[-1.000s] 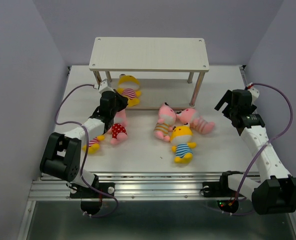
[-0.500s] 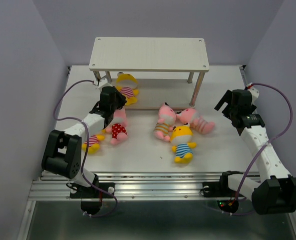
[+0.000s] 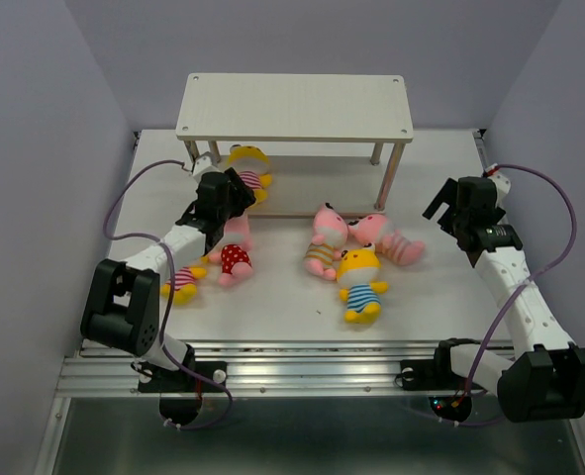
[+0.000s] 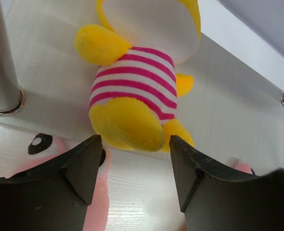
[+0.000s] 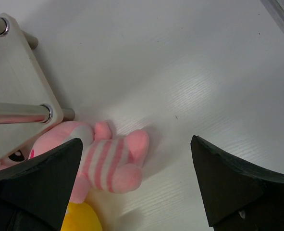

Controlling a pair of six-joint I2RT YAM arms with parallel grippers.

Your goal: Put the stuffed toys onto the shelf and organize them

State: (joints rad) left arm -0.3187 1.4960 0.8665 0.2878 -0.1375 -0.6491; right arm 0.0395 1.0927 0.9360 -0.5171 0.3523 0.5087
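Left pincer (image 4: 134,144) apart near yellow toy (image 4: 132,91) — wrist view only; right pincer (image 5: 136,144) apart

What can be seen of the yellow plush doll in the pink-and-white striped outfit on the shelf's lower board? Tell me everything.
The yellow plush doll in the pink-and-white striped outfit looks like soft, fuzzy fabric, with a white face framed in yellow and stubby yellow arms and legs. It lies flat on the pale wooden lower board of the shelf, head toward the back and feet at the front edge, beside a thin metal leg. The open left pincer hovers just before its feet; whether it touches them cannot be told.
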